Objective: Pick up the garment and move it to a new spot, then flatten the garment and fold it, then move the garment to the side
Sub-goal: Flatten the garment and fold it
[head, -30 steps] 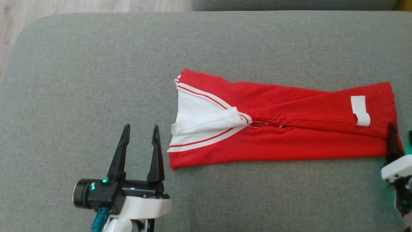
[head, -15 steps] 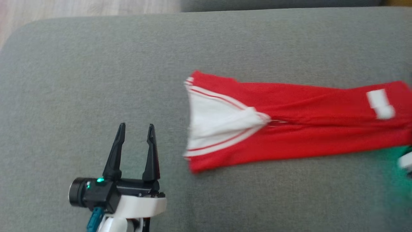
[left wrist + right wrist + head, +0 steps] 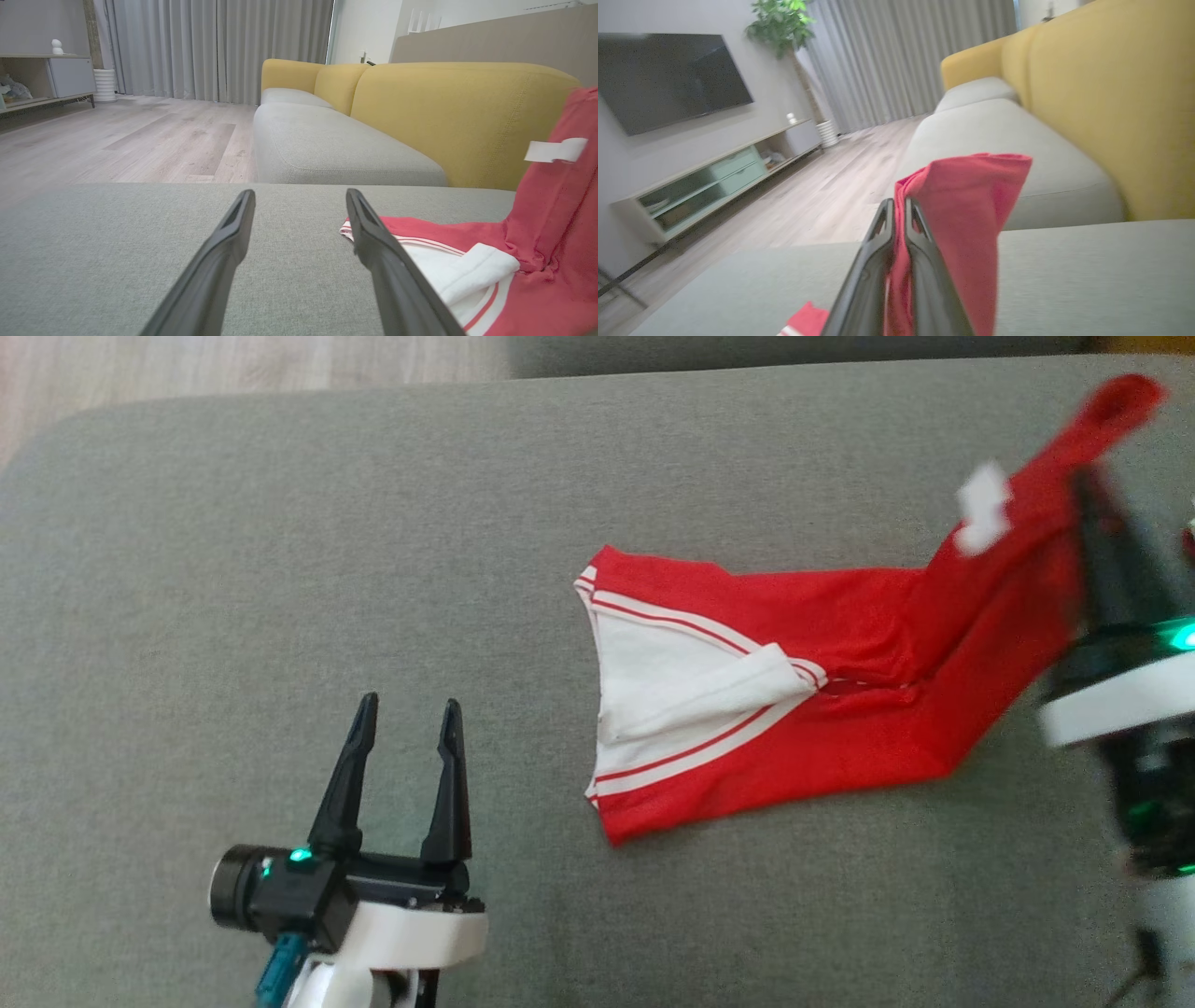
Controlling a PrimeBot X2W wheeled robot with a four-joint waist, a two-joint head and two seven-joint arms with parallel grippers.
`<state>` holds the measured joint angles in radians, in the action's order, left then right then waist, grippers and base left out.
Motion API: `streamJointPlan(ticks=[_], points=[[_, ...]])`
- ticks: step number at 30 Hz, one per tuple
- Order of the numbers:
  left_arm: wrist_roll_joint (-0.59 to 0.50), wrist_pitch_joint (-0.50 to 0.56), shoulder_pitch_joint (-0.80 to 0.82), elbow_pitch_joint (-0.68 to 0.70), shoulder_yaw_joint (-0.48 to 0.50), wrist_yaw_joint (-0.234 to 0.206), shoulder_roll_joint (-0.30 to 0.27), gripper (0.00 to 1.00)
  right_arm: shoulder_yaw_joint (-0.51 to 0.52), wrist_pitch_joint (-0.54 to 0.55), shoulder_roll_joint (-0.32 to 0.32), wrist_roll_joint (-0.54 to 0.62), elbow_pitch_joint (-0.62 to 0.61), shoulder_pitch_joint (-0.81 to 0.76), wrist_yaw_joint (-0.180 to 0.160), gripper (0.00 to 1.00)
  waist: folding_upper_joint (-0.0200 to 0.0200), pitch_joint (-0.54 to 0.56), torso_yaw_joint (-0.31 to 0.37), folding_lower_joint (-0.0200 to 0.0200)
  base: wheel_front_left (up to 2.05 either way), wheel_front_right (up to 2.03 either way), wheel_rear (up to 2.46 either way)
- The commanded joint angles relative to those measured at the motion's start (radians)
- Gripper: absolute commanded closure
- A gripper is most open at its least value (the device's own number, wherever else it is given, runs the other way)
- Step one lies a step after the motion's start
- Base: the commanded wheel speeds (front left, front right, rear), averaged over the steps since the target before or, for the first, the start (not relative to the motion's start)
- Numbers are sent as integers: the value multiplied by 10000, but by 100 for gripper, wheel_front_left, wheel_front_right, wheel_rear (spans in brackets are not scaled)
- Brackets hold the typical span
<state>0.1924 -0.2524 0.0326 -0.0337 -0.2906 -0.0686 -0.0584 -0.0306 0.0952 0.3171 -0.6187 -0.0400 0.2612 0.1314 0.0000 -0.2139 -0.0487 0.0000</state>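
1. The right gripper has its jaws pressed together on one end of the red garment. A fold of the cloth stands up above the fingertips.
2. From these jaws the garment slopes down to the grey cushion, where its white-striped end lies flat.
3. A white label sits on the raised cloth, just beside the closed jaws.
4. The left gripper has its jaws wide apart above the cushion. The garment lies near the outer side of its right finger, not touching.
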Motion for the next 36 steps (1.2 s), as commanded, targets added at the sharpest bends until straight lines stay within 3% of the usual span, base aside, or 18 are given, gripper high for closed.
streamJointPlan(ticks=[1,7,8,10,11,17,28,36], points=[[-86,-93,191,204,319,94,42,0,-702,446,-259,359,-803,-20,-7,100,0,-5,-144,0,0,0,0],[-155,-93,295,70,293,263,66,0,-2782,1257,-1215,971,-834,-61,-7,100,0,-110,-581,0,0,0,0],[-151,-93,314,65,293,278,69,0,-3092,1268,-1350,1013,-642,-91,-7,91,0,-140,-664,0,0,0,0],[-133,-93,331,32,293,294,73,0,-3542,1192,-1670,1052,-210,-157,-7,20,0,-184,-802,0,0,0,0],[-124,-93,337,16,298,289,75,0,-3704,1108,-1802,1106,-16,-169,-7,0,0,-200,-854,0,0,0,0],[2,-93,319,44,283,202,79,0,-3720,392,-2042,900,280,-141,-7,0,0,-170,-1013,0,0,0,0],[291,-93,-198,-85,487,95,80,0,-1561,-1990,-1034,1077,652,-1157,-7,0,0,1289,-605,0,0,0,0],[621,-93,-1001,-448,708,9,81,0,-1909,-3417,-671,1040,1743,-2523,-7,0,0,2537,-69,0,0,0,0]])
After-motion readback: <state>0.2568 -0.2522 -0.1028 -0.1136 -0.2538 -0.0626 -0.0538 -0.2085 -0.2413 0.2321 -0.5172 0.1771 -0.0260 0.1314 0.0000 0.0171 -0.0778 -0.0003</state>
